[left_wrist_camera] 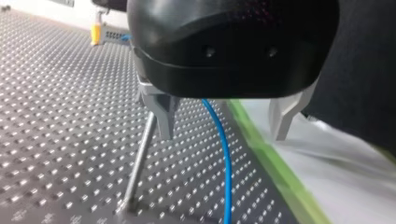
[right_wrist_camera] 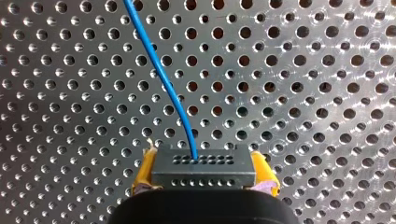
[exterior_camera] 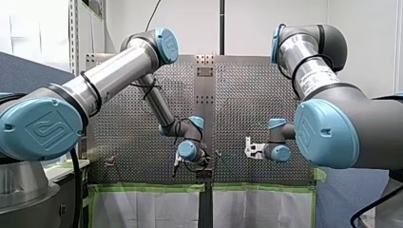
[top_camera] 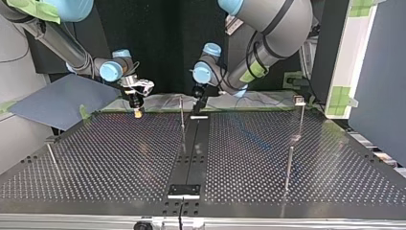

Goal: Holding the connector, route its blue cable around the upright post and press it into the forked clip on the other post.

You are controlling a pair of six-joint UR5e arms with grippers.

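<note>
My right gripper [right_wrist_camera: 203,157] is shut on a black connector [right_wrist_camera: 203,172], held between its yellow pads [right_wrist_camera: 144,170] just above the perforated table. The blue cable [right_wrist_camera: 163,74] leaves the connector's face and curves away over the holes. In the left wrist view my left gripper [left_wrist_camera: 223,136] is open, its metal fingers [left_wrist_camera: 163,114] on either side of the blue cable [left_wrist_camera: 227,186] without touching it. A thin upright post [left_wrist_camera: 139,163] stands just beside one finger. In the top view my left gripper [top_camera: 198,108] hangs next to that post [top_camera: 182,112], and my right gripper [top_camera: 138,111] is further left.
In the top view a taller post with a small block on top [top_camera: 299,100] stands at the far right. Another post [top_camera: 288,167] is nearer the camera, and a slanted one [top_camera: 52,158] stands at the left. A black centre strip [top_camera: 191,153] divides the table. Green tape [left_wrist_camera: 275,172] edges it.
</note>
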